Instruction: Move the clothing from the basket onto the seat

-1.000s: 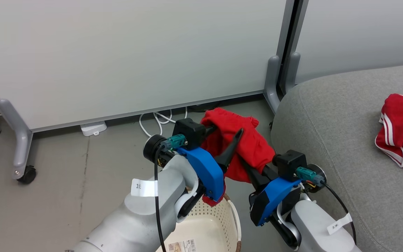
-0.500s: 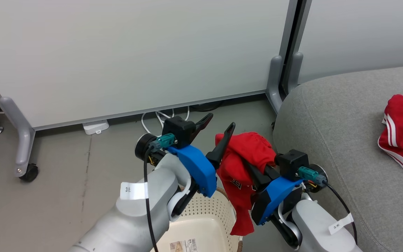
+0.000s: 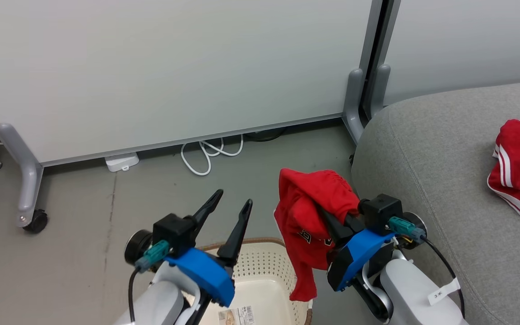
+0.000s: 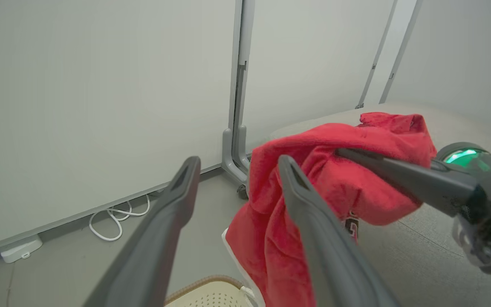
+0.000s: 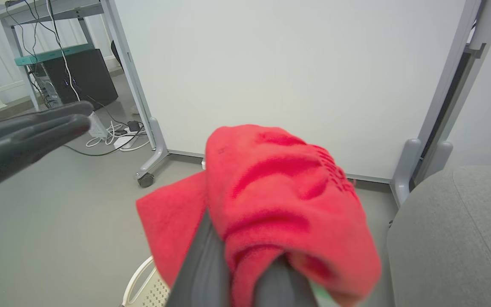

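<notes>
a: what is the biggest thing there?
b: a pale partition panel (image 3: 174, 67) stands at the back on a grey floor (image 3: 75, 194). at the right is the grey seat (image 3: 440, 180), with a rounded corner and seams.
a: and the basket?
b: the basket (image 3: 266, 264) stands on the floor at the bottom of the head view, near the seat. it is cream with small holes and a brown rim.
a: where is the clothing?
b: one red garment (image 3: 307, 212) with dark lettering hangs in the air between the basket and the seat. its lower end comes down by the basket's right rim; if it touches, i cannot tell. a second red garment (image 3: 519, 167) with white stripes lies crumpled on the seat, well apart from the first.
a: what holds the first one?
b: the right gripper (image 3: 330, 221). its fingers are clamped on the fabric, which drapes over their tips.
a: and the other gripper?
b: the left gripper (image 3: 234, 197) is above the basket's left part. its fingers stand apart and point toward the panel, near the garment but not touching it.
a: anything small?
b: a white cable (image 3: 208, 155) lies looped on the floor at the panel's foot.
</notes>
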